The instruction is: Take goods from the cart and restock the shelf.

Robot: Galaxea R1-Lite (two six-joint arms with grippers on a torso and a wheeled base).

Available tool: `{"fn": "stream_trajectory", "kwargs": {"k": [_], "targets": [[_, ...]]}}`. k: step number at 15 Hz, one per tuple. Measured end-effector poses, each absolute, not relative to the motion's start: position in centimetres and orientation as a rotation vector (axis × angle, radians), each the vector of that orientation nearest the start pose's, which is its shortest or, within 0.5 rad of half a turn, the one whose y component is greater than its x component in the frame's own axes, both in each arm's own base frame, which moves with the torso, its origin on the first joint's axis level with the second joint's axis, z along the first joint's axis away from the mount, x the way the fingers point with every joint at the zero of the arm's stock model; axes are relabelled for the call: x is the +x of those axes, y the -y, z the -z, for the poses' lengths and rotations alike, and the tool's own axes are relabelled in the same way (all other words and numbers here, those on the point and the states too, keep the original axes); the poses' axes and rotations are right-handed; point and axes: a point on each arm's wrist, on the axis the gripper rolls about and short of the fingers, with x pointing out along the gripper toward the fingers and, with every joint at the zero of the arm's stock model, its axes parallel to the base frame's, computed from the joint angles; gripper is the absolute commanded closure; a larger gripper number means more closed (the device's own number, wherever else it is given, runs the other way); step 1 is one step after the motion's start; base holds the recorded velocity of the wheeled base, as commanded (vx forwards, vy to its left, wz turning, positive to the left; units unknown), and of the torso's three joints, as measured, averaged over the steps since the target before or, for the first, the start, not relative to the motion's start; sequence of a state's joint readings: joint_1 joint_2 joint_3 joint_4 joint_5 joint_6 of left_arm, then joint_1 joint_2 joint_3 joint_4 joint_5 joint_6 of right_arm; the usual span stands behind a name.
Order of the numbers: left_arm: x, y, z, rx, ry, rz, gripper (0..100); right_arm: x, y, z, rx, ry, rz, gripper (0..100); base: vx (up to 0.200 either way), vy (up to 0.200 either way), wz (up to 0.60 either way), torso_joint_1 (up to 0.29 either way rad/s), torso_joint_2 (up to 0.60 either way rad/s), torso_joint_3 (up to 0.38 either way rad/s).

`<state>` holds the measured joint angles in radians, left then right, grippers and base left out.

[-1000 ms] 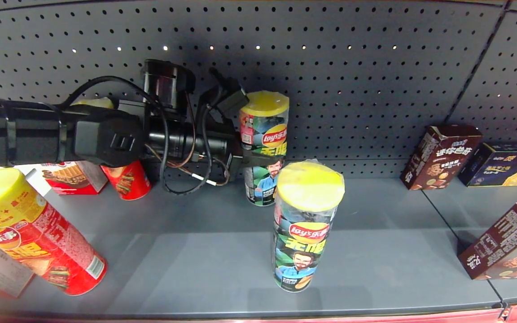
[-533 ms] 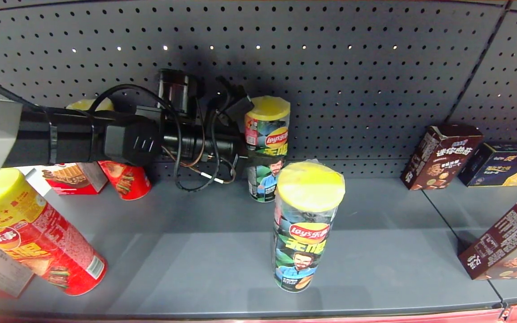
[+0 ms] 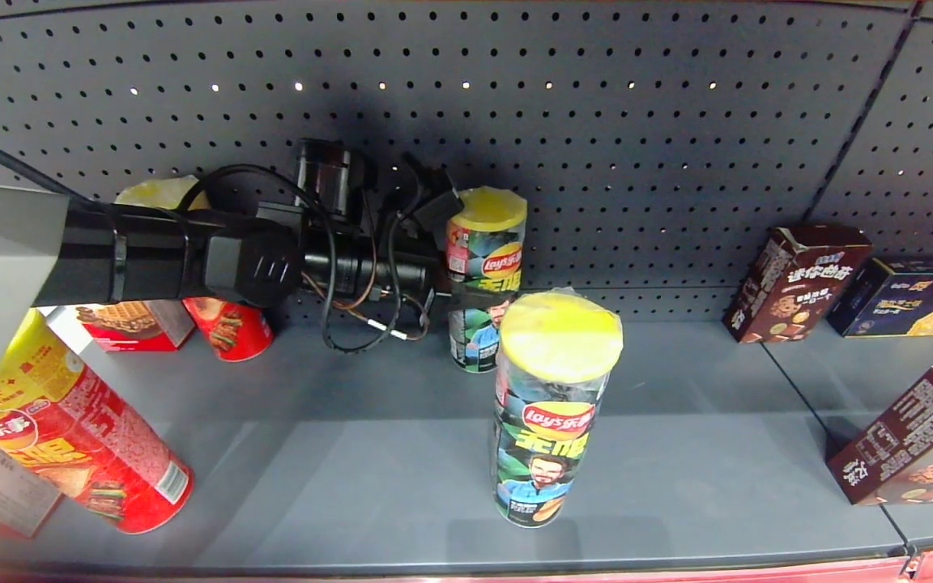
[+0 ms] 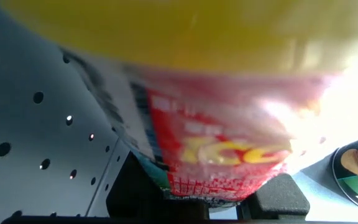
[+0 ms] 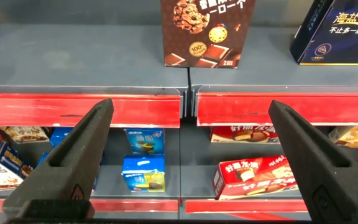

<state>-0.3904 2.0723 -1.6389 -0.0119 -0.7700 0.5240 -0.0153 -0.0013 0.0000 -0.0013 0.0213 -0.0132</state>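
Left tool (image 3: 466,286) is gripping the far green can (image 3: 489,235); the near green can (image 3: 551,405) is standing just before it; right tool (image 5: 191,104) is gaping open.

Grey shelf (image 3: 337,470) with chip cans (image 3: 551,405), boxes (image 3: 794,279)

At the claw's (image 4: 207,202) twelve o'clock, a chip can (image 4: 216,143) with a yellow lid and red label sits clamped between its dark fingers (image 4: 281,196). A perforated grey back panel (image 4: 36,112) stands just beside the can, and a dark round container (image 4: 356,174) lies near.
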Motion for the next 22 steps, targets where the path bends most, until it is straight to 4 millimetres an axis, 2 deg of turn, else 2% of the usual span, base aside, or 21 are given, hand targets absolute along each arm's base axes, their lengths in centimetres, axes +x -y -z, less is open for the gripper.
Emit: {"fn": "stream_trajectory", "kwargs": {"k": [3, 4, 10, 13, 16, 22], "targets": [[38.6, 17.6, -21.6, 0.373, -0.130, 1.227, 100, -2.3, -0.1, -7.6, -0.014, 0.003, -0.006, 0, 0.000, 0.000, 0.00, 0.000, 0.00, 0.000], [38.6, 17.7, -21.6, 0.373, -0.130, 1.229, 0, -2.3, -0.1, -7.6, -0.013, 0.003, -0.005, 0, 0.000, 0.000, 0.00, 0.000, 0.00, 0.000], [38.5, 17.8, -21.7, 0.385, -0.112, 1.222, 0, -2.3, -0.1, -7.6, -0.014, 0.003, -0.006, 0, 0.000, 0.000, 0.00, 0.000, 0.00, 0.000], [37.8, 17.4, -22.6, 0.402, -0.089, 1.215, 0, -2.3, -0.1, -7.6, -0.014, 0.003, -0.006, 0, 0.000, 0.000, 0.00, 0.000, 0.00, 0.000], [35.9, 16.5, -23.5, 0.413, -0.090, 1.192, 0, -2.3, -0.1, -7.6, -0.013, 0.003, -0.006, 0, 0.000, 0.000, 0.00, 0.000, 0.00, 0.000], [31.9, 15.3, -24.8, 0.482, -0.126, 0.995, 0, -2.3, -0.1, -7.6, -0.014, 0.003, -0.006, 0, 0.000, 0.000, 0.00, 0.000, 0.00, 0.000]]}}
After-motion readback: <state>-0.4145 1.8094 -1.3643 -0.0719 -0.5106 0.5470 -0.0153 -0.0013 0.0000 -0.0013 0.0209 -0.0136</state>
